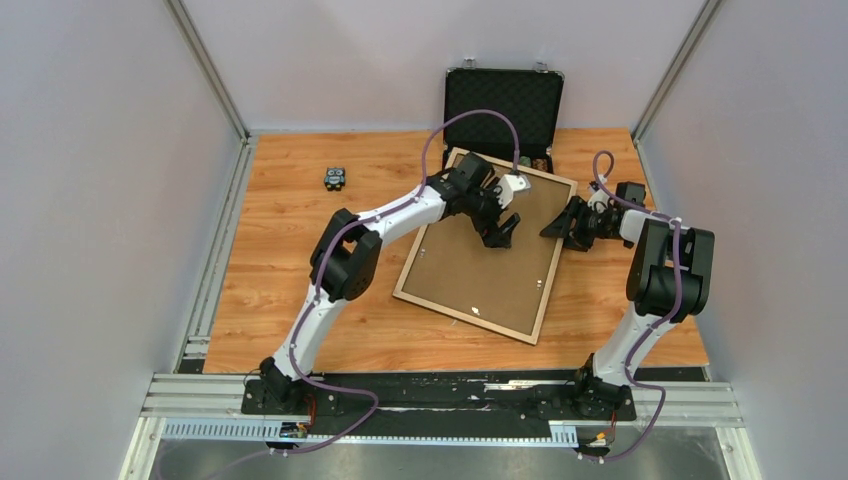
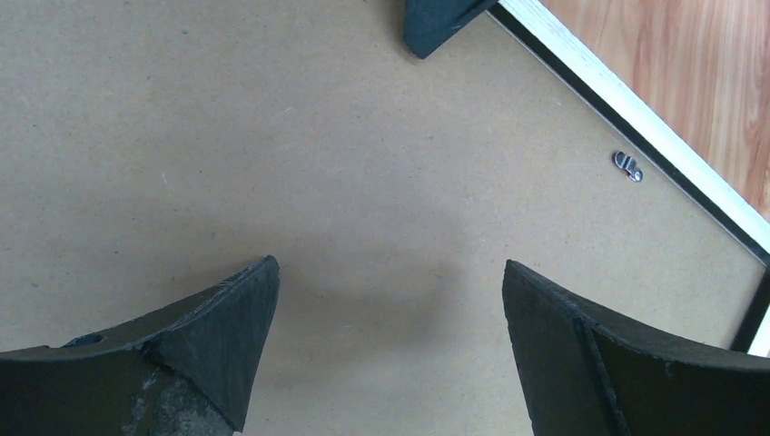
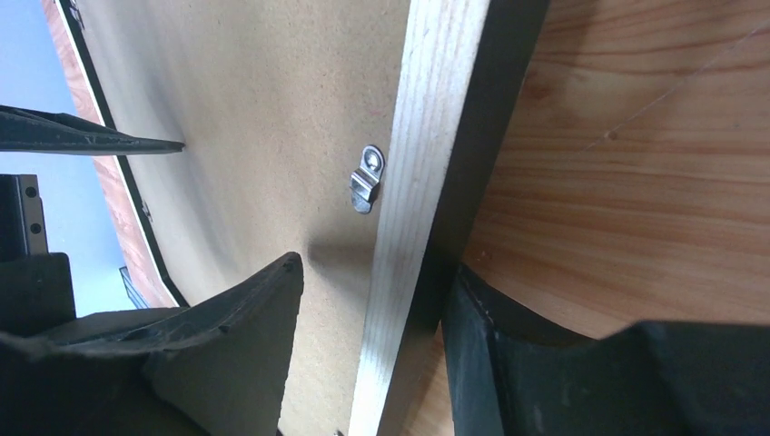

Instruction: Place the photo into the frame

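The frame (image 1: 460, 319) lies back-up in the middle of the wooden table, with the brown backing panel (image 1: 470, 270) inside its light-wood rails. The photo is hidden. My left gripper (image 1: 503, 232) hovers open over the panel's far half; its wrist view shows both fingers wide apart (image 2: 389, 263) above bare panel (image 2: 272, 136). My right gripper (image 1: 560, 225) is open and straddles the frame's right rail (image 3: 427, 136). One finger (image 3: 245, 336) is over the panel and clear of the rail, the other (image 3: 490, 363) lies against the rail's black outer side. A metal turn clip (image 3: 366, 180) sits beside the rail.
An open black case (image 1: 503, 100) stands at the back of the table, just beyond the frame's far corner. A small black object (image 1: 335, 178) lies at the back left. Grey walls close in both sides. Another turn clip (image 2: 627, 166) lies near the frame's edge.
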`<state>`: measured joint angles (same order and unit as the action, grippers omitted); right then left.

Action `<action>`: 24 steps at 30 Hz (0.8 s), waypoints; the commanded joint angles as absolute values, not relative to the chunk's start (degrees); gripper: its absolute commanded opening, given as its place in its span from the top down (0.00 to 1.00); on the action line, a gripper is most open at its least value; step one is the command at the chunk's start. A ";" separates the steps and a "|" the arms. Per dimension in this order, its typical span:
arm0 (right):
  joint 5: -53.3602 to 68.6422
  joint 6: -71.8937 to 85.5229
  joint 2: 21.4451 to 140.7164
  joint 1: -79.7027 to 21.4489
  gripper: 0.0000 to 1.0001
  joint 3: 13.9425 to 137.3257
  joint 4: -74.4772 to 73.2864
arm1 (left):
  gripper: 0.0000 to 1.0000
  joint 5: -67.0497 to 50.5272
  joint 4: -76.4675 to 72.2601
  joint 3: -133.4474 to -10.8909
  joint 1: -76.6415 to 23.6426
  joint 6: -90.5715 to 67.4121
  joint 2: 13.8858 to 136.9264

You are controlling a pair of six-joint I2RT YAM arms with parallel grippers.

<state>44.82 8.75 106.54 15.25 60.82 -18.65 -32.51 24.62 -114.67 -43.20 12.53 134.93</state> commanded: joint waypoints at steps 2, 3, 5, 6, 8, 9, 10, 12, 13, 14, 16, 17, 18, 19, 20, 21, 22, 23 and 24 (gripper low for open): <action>47.00 7.91 106.16 15.38 0.45 62.49 -17.67 | 0.00 -30.55 25.66 -114.17 -41.00 10.51 134.17; 47.16 7.91 106.14 15.50 0.44 62.49 -17.67 | 0.00 -29.61 25.18 -113.97 -40.98 9.55 133.65; 47.28 7.91 106.04 15.66 0.44 62.49 -17.70 | 0.00 -28.90 24.74 -113.71 -40.77 8.18 132.79; 47.35 7.91 105.87 15.79 0.44 62.41 -17.69 | 0.00 -28.65 24.67 -113.72 -40.58 7.36 132.49; 47.52 7.92 105.61 16.11 0.44 62.40 -17.67 | 0.00 -27.94 24.66 -113.64 -40.40 6.45 131.23; 47.55 7.91 105.49 16.21 0.44 62.40 -17.67 | 0.00 -27.16 24.64 -113.42 -40.37 6.21 130.19; 47.59 7.91 105.37 16.25 0.44 62.40 -17.74 | 0.00 -26.85 24.58 -113.22 -40.31 5.86 129.56; 47.62 8.02 105.22 16.36 0.43 62.45 -17.69 | 0.00 -25.67 24.49 -112.25 -40.22 5.42 127.64; 47.58 8.00 105.16 16.42 0.43 62.45 -17.68 | 0.00 -24.57 24.23 -111.85 -40.15 5.17 126.15; 47.59 8.04 105.12 16.40 0.43 62.49 -17.68 | 0.00 -23.88 23.98 -110.84 -39.88 4.19 125.35; 47.56 8.13 105.05 16.43 0.43 62.50 -17.73 | 0.00 -22.26 22.33 -108.68 -38.83 1.69 121.77; 47.63 8.17 105.01 16.44 0.43 62.49 -17.75 | 0.00 -22.07 21.65 -108.00 -38.31 1.02 121.05; 47.64 8.17 104.83 16.44 0.43 62.57 -17.78 | 0.00 -21.49 21.36 -106.69 -37.07 -1.55 119.45; 47.64 8.17 104.66 16.44 0.43 62.63 -17.76 | 0.00 -21.25 21.36 -106.08 -36.42 -2.75 118.70; 47.64 8.23 104.53 16.42 0.43 62.66 -17.75 | 0.00 -20.85 21.51 -104.79 -35.01 -4.60 117.32; 47.64 8.18 104.36 16.46 0.43 62.74 -17.84 | 0.00 -20.49 21.74 -104.07 -34.25 -5.42 116.63; 47.55 8.13 104.21 16.48 0.43 62.83 -17.89 | 0.00 -20.02 22.38 -102.48 -32.75 -6.69 115.22; 47.30 8.09 104.04 16.55 0.43 62.84 -17.92 | 0.00 -20.12 22.57 -101.60 -32.02 -7.13 114.56; 46.90 8.10 103.98 16.57 0.43 62.84 -17.99 | 0.00 -19.88 22.76 -99.60 -30.62 -7.67 113.17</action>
<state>46.15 8.73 106.52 16.23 60.84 -18.65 -22.13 23.92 -103.57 -35.44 -1.83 120.20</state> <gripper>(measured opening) 0.571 1.000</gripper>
